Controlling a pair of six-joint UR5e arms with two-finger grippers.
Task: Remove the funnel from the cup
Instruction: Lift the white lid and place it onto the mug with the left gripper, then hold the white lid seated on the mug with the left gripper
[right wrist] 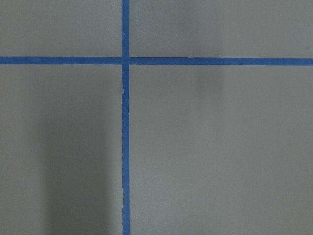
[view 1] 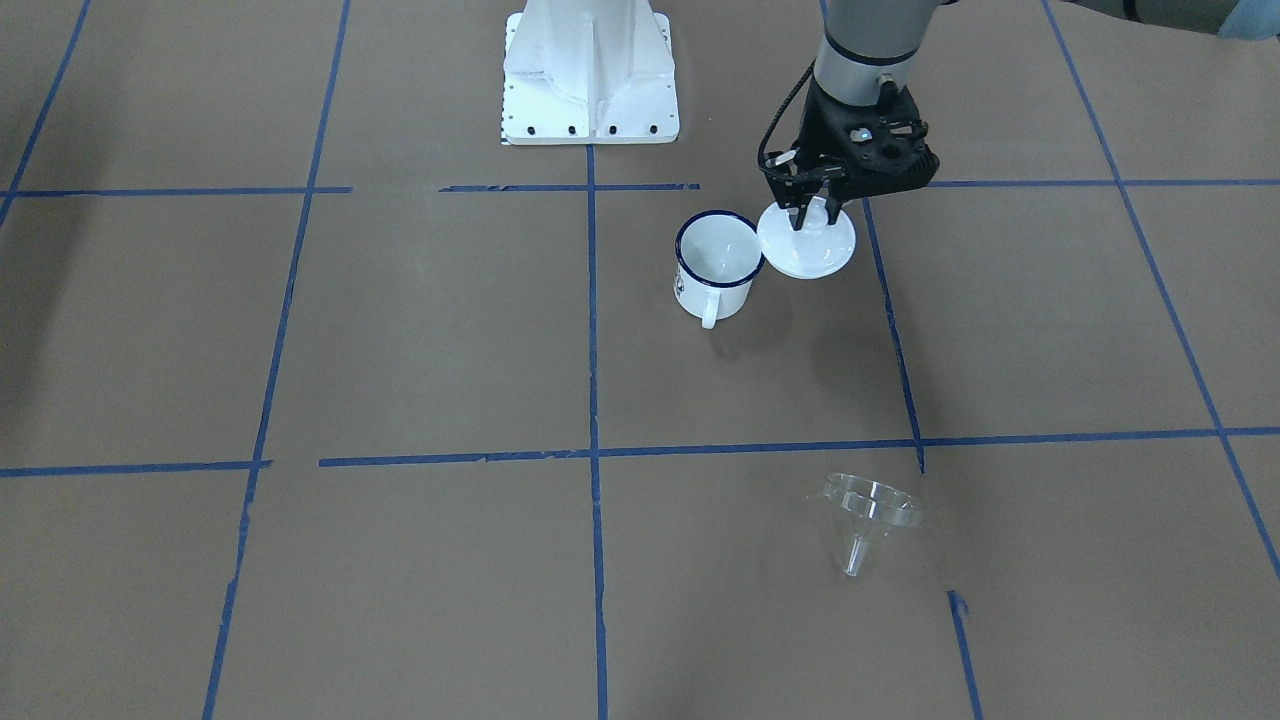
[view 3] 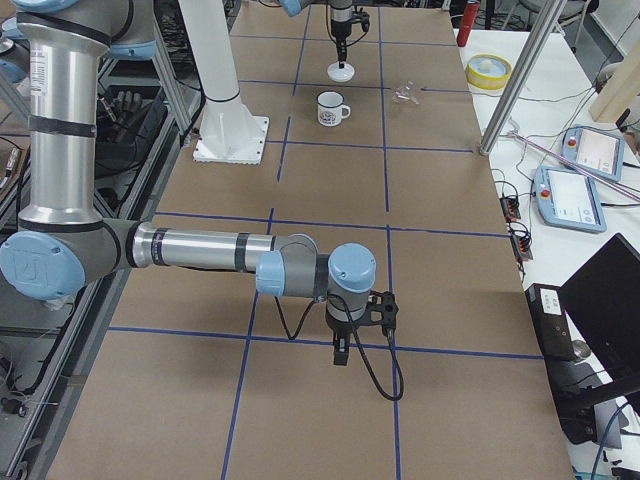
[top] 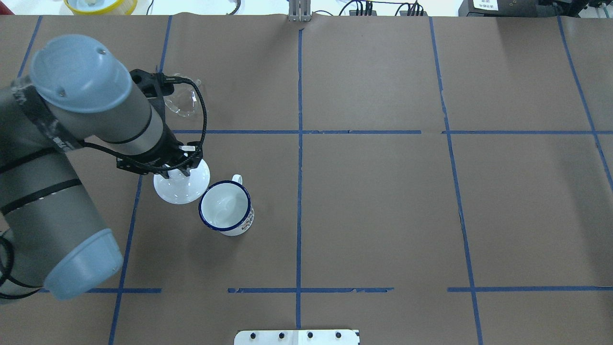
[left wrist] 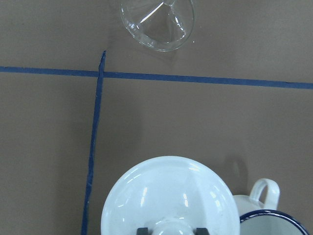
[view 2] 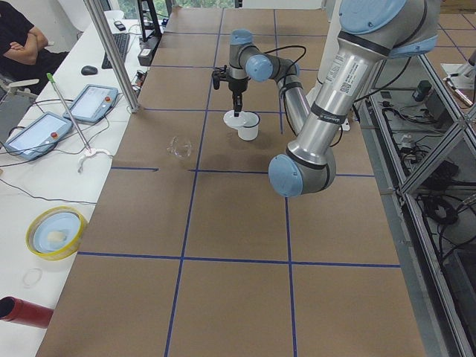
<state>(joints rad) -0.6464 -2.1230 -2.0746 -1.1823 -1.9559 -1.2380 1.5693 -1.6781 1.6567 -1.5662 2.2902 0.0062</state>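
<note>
Upper centre, the lid [view 1: 815,250] under the left gripper [view 1: 812,212] crowds the right side of the cup [view 1: 717,262]. The funnel [view 1: 868,512] lies clear, lower right.

A white knobbed lid [view 1: 818,256], blue-taped brown table [view 1: 400,330] and yellow bowl [view 2: 56,232].

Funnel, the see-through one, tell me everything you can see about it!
The funnel is clear, like glass or plastic: a wide round rim narrowing to a thin short spout. It lies tipped on its side on the brown paper, out of the cup and well apart from it. Nothing touches it but the paper.
</note>
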